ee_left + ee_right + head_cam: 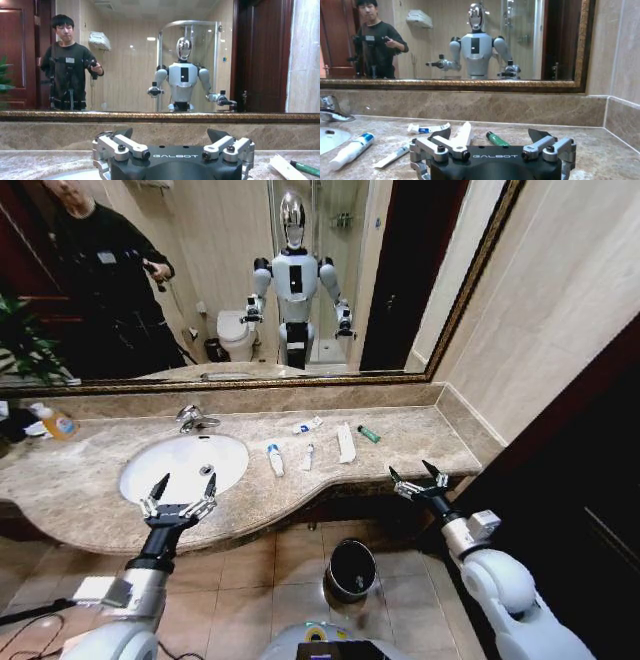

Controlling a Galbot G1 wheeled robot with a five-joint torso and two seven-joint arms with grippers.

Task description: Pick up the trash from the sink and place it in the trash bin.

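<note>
Trash first: it's a scatter of small toiletry bits, and none of it is actually in the white oval sink (165,470). It's all on the beige marble counter (70,490), on the side of the sink away from the orange-label bottle (55,423). Nearest the sink is a white tube with a blue end (274,459), then a thinner white tube (308,456), then a flat white packet (345,443), and furthest from the sink a short green tube (369,434). One more small white-and-blue piece (307,425) sits behind those, closer to the mirror wall.

Left gripper (178,502) hangs over the sink's front rim, fingers spread, holding nothing. Right gripper (419,481) hovers off the counter's front edge past the green tube, also spread and empty. The small round black bin with the shiny metal rim (351,569) is on the floor below the counter, roughly under the packet.

So nothing's picked yet. My call: the right arm looks better placed for the green tube or packet. I'd come straight down, line the fingers across the tube's short axis, and take one item at a time. The flat packet looks tricky; probably needs nudging toward the counter edge to get a finger under it.
</note>
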